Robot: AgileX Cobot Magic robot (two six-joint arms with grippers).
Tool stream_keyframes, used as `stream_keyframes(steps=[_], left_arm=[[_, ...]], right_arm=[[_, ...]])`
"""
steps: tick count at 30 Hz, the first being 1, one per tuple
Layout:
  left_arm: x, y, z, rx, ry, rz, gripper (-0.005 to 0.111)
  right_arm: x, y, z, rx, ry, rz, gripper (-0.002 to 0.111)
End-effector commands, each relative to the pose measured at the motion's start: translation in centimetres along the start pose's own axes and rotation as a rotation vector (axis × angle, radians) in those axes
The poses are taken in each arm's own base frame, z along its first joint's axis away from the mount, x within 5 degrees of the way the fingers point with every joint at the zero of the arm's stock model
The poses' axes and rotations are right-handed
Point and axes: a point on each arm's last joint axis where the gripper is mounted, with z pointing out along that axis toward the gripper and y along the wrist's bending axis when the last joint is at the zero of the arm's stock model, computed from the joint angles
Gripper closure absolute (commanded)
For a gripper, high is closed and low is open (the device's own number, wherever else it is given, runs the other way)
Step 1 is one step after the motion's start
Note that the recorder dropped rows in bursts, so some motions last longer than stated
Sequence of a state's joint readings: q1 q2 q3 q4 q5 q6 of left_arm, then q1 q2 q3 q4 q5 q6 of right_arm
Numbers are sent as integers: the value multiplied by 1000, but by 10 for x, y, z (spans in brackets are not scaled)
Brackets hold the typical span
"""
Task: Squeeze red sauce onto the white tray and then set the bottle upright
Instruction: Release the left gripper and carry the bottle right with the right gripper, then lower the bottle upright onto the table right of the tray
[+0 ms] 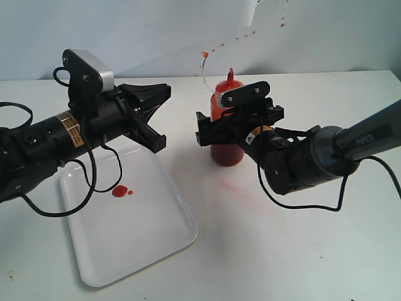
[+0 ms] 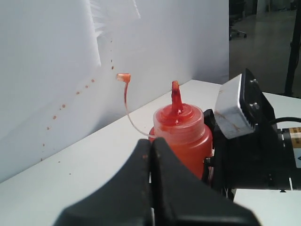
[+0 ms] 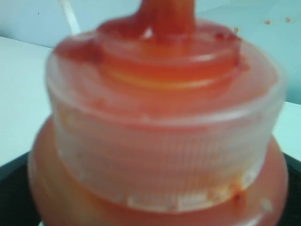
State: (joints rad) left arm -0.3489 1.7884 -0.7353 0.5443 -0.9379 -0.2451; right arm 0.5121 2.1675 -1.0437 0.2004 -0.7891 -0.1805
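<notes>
Tray [image 1: 156, 244] under level left arm [image 1: 56, 135], jaws clenched; right jaws straddle bottle [image 1: 227, 155], grip unclear.

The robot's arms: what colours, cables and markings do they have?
The left arm and right arm are black, each with an orange label band and thin black cables looping loose. The right arm's grey tube reads PIPER. The left pincer is black, with a silver camera box behind it.

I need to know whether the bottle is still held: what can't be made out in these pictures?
- Exterior view: the right tool covers the middle of the bottle, so contact there is hidden.
- Right wrist view: the bottle fills the frame, blurred; only dark slivers of the tool show.
- Left wrist view: the shut left tool hides the bottle's lower half.
</notes>
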Motion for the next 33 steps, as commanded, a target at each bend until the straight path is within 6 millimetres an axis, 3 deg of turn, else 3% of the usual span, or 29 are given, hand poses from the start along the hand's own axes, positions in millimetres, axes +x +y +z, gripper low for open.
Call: stream_keyframes(steps=[1, 13, 33], left_arm=[[-3, 1, 0, -11, -8, -2, 107], [-3, 1, 0, -11, -8, -2, 107], [-3, 1, 0, -11, -8, -2, 107]], right_arm=[[-7, -1, 0, 4, -22, -2, 3], [-25, 2, -18, -77, 226, -10, 3], [-46, 3, -43, -140, 394, -40, 4]])
